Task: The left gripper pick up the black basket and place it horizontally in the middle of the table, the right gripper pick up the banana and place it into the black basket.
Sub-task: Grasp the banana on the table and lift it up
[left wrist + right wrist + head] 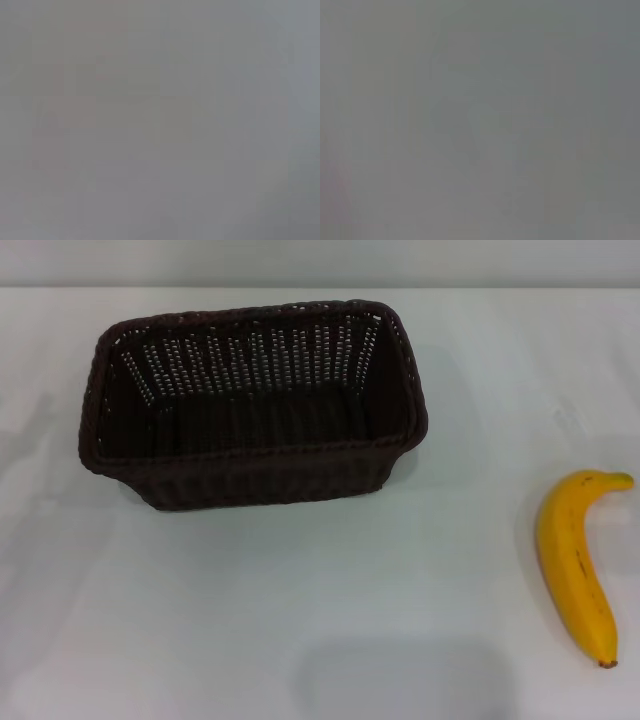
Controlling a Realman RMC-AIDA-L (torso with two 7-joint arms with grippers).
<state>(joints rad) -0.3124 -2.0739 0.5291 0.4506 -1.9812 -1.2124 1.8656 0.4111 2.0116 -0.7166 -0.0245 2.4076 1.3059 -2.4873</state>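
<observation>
Black basket sits upright left of bench centre, banana well apart at right edge, likely staged one per arm; neither claw visible, both wrist views blank, so claw state unknown.

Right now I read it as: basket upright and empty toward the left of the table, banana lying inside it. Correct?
Not quite. The basket is upright and empty toward the left of the table, but the banana lies on the table, well off to the basket's right. The head view shows it.
</observation>
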